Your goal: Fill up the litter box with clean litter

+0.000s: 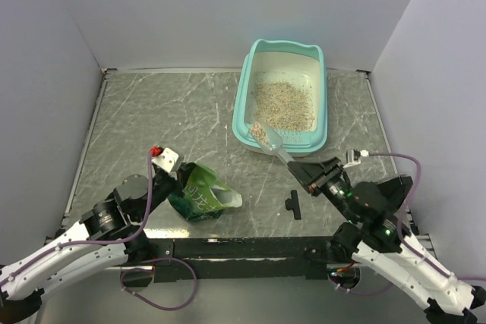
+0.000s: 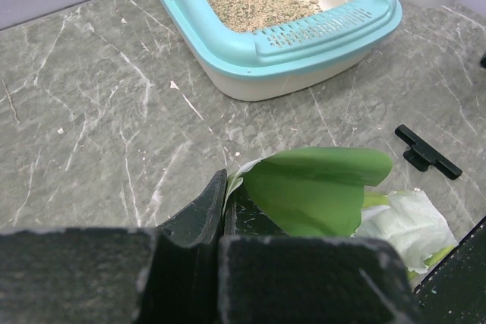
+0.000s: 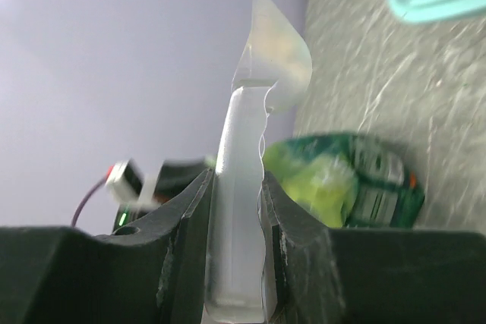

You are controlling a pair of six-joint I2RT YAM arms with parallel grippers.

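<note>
You can read no text here; the pouch (image 1: 199, 199) has white print on its green face, but from above it is too small and creased to make out; in the right wrist view the same pouch (image 3: 357, 184) shows pale label patches and an orange spot, all blurred; in the left wrist view you see only its plain green flap (image 2: 315, 187).

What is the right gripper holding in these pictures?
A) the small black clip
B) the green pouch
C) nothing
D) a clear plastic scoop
D: in the right wrist view the right gripper is closed on the handle of the clear scoop.
</note>
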